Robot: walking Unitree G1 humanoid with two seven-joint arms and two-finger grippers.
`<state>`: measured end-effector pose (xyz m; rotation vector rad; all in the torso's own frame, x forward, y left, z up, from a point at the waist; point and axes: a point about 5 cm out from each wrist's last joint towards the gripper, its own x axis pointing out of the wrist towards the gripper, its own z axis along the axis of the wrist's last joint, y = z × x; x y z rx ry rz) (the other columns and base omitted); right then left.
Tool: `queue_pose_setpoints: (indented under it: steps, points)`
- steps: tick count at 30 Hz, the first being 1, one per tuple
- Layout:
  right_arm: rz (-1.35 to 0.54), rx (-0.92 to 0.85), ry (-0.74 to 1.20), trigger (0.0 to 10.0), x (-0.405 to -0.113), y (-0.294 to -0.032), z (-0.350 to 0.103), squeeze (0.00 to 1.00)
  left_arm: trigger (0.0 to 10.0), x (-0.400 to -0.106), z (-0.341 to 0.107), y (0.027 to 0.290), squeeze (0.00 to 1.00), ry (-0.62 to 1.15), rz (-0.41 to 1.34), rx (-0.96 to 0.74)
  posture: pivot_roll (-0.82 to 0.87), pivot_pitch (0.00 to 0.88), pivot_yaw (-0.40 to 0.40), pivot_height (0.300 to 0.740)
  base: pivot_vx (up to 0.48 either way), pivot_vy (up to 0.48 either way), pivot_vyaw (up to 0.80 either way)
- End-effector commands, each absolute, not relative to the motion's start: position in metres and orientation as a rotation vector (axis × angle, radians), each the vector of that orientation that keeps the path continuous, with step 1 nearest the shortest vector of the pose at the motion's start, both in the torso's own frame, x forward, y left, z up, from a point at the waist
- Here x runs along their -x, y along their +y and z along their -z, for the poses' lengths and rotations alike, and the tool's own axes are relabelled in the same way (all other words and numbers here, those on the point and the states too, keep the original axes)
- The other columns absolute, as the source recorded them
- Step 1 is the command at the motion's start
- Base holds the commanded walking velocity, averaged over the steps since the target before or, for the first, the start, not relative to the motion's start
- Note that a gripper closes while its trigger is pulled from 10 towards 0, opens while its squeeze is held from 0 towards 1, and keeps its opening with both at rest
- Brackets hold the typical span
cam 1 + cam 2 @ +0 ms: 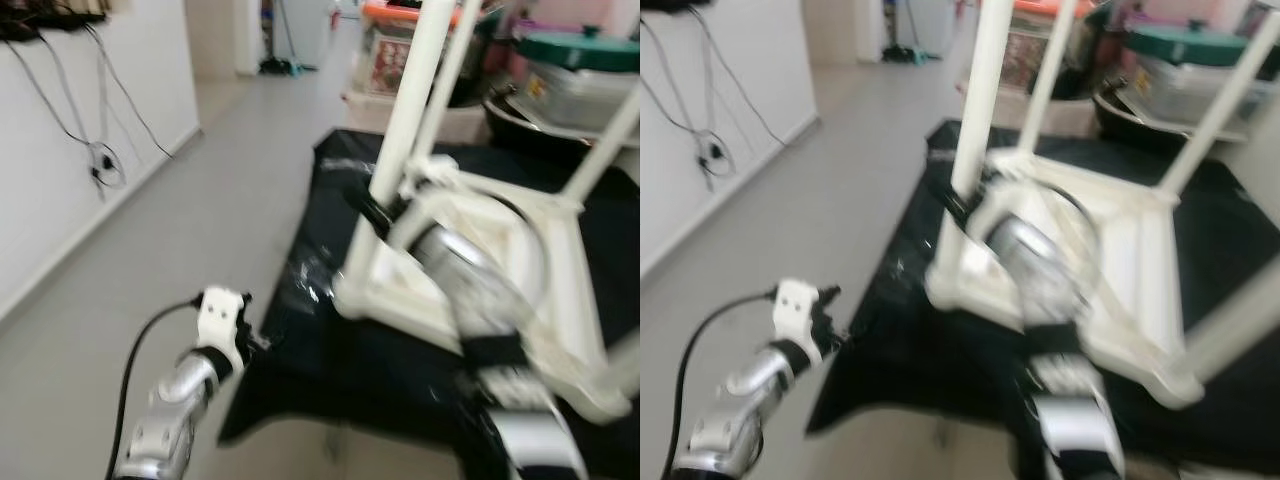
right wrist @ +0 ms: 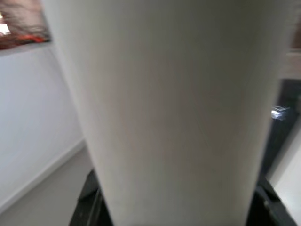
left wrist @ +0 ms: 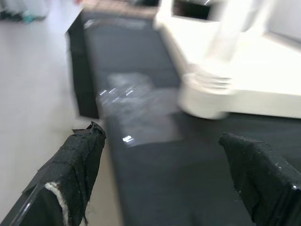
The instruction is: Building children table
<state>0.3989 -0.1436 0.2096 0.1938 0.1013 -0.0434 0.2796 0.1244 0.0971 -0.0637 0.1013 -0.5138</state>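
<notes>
- One white children's table point(image 1: 520, 260), lying upside down.
- Four white legs stand up from it: one point(image 1: 405, 130) at the near left, one point(image 1: 452, 70) behind it, two point(image 1: 605, 140) at the right.
- One black mat point(image 1: 350, 350) under it.
- Two silver arms: left point(image 1: 175, 410), right point(image 1: 480, 290).
- Two black fingers point(image 3: 77, 165) on the left arm.

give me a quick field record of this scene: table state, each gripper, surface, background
table: white children's table upside down, legs pointing up
surface: black cloth-covered platform, clear plastic wrap near the table corner
right gripper: at the near-left table leg, black fingers either side of it; grip unclear
left gripper: open, holding nothing, hovering off the platform's left edge
background: grey floor, wall cables, storage boxes behind
image: motion-blurred
</notes>
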Motion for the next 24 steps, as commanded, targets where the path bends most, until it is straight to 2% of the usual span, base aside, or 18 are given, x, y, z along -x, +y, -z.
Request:
queue_pose_setpoints:
  steps: [1, 3, 4, 5, 6, 10, 12, 13, 14, 15, 16, 17, 19, 21, 23, 24]
  points:
    - [0.408, -0.221, 0.394, 0.0, -0.378, -0.189, -0.141, 0.00, 10.0, -0.277, -0.092, 0.131, 0.00, 0.128, 0.489, 0.062, 0.03, 0.000, -0.103, 0.740, 0.000, 0.000, 0.00]
    - [0.556, -0.168, 0.410, 0.0, -0.355, -0.200, -0.126, 0.00, 10.0, -0.277, -0.092, 0.128, 0.00, 0.129, 0.496, 0.059, 0.04, 0.000, -0.102, 0.740, 0.000, 0.000, 0.00]
    - [0.545, -0.164, 0.389, 1.4, -0.347, -0.193, -0.126, 0.00, 10.0, -0.276, -0.092, 0.130, 0.00, 0.128, 0.499, 0.058, 0.03, 0.000, -0.096, 0.740, 0.000, 0.000, 0.00]
    - [0.545, -0.164, 0.389, 1.4, -0.347, -0.193, -0.126, 0.00, 10.0, -0.276, -0.092, 0.130, 0.00, 0.128, 0.499, 0.058, 0.03, 0.000, -0.096, 0.740, 0.000, 0.000, 0.00]
    - [0.501, -0.184, 0.365, 10.0, -0.338, -0.180, -0.128, 0.00, 10.0, -0.275, -0.092, 0.134, 0.00, 0.132, 0.499, 0.057, 0.00, 0.000, -0.082, 0.740, 0.000, 0.000, 0.00]
    - [0.406, -0.211, 0.338, 10.0, -0.332, -0.163, -0.133, 0.00, 10.0, -0.274, -0.089, 0.137, 0.00, 0.145, 0.500, 0.053, -0.01, 0.000, -0.075, 0.740, 0.000, 0.000, 0.00]
    - [0.277, -0.289, 0.224, 10.0, -0.328, -0.150, -0.145, 0.00, 10.0, -0.274, -0.087, 0.136, 0.00, 0.153, 0.508, 0.046, -0.01, 0.000, -0.075, 0.740, 0.000, 0.000, 0.00]
    - [0.277, -0.289, 0.224, 10.0, -0.328, -0.150, -0.145, 0.00, 10.0, -0.274, -0.087, 0.136, 0.00, 0.153, 0.508, 0.046, -0.01, 0.000, -0.075, 0.740, 0.000, 0.000, 0.00]
    - [0.174, -0.318, 0.138, 10.0, -0.334, -0.143, -0.163, 1.00, 10.0, -0.277, -0.089, 0.132, 0.00, 0.144, 0.511, 0.049, -0.01, 0.000, -0.077, 0.740, 0.000, 0.000, 0.00]
    - [0.174, -0.318, 0.138, 10.0, -0.334, -0.143, -0.163, 1.00, 10.0, -0.277, -0.089, 0.132, 0.00, 0.144, 0.511, 0.049, -0.01, 0.000, -0.077, 0.740, 0.000, 0.000, 0.00]
    - [0.025, -0.294, 0.089, 10.0, -0.344, -0.137, -0.180, 1.00, 10.0, -0.279, -0.091, 0.129, 0.00, 0.135, 0.511, 0.055, 0.00, 0.000, -0.080, 0.740, 0.000, 0.000, 0.00]
    - [-0.074, -0.267, 0.057, 10.0, -0.349, -0.134, -0.195, 0.00, 10.0, -0.280, -0.093, 0.128, 0.00, 0.129, 0.510, 0.059, 0.00, 0.000, -0.087, 0.740, 0.000, 0.000, 0.00]
    - [-0.358, -0.239, -0.035, 10.0, -0.353, -0.131, -0.222, 0.00, 10.0, -0.280, -0.094, 0.128, 0.00, 0.124, 0.509, 0.062, 0.00, 0.000, -0.090, 0.740, 0.000, 0.000, 0.00]
    - [-0.358, -0.239, -0.035, 10.0, -0.353, -0.131, -0.222, 0.00, 10.0, -0.280, -0.094, 0.128, 0.00, 0.124, 0.509, 0.062, 0.00, 0.000, -0.090, 0.740, 0.000, 0.000, 0.00]
    - [-0.592, -0.187, -0.130, 10.0, -0.350, -0.133, -0.237, 0.00, 10.0, -0.279, -0.092, 0.130, 0.00, 0.127, 0.505, 0.063, -0.01, 0.000, -0.091, 0.740, 0.000, 0.000, 0.00]
    - [-0.592, -0.187, -0.130, 10.0, -0.350, -0.133, -0.237, 0.00, 10.0, -0.279, -0.092, 0.130, 0.00, 0.127, 0.505, 0.063, -0.01, 0.000, -0.091, 0.740, 0.000, 0.000, 0.00]
